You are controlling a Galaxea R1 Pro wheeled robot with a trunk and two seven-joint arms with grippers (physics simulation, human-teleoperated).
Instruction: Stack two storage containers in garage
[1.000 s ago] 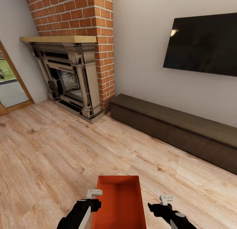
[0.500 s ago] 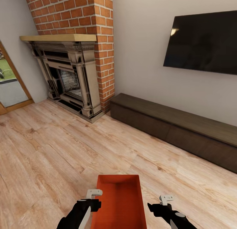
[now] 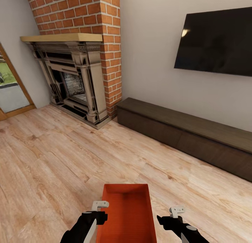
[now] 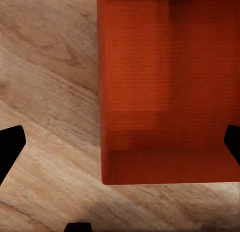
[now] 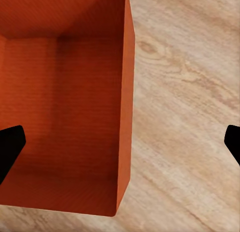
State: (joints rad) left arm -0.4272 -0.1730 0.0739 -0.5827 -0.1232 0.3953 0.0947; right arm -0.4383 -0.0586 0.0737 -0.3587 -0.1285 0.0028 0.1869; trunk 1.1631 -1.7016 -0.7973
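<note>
An open orange-red box (image 3: 127, 215) is seen low in the head view on the light wood floor (image 3: 52, 159), between the left gripper (image 3: 100, 204) and the right gripper (image 3: 177, 211) — each with fingers spread wide and straddling one long wall, nothing pinched. Compared with a second ago, the fireplace (image 3: 75, 82), television (image 3: 215, 42) and low cabinet (image 3: 189, 136) sit slightly higher in view, so the camera has tipped or crept forward. The box is judged not yet lifted — the carry to the garage is still ahead.

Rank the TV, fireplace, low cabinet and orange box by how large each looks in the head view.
1. Cabinet
2. Fireplace
3. TV
4. Box, smallest-looking though nearest the camera and partly cut off.
</note>
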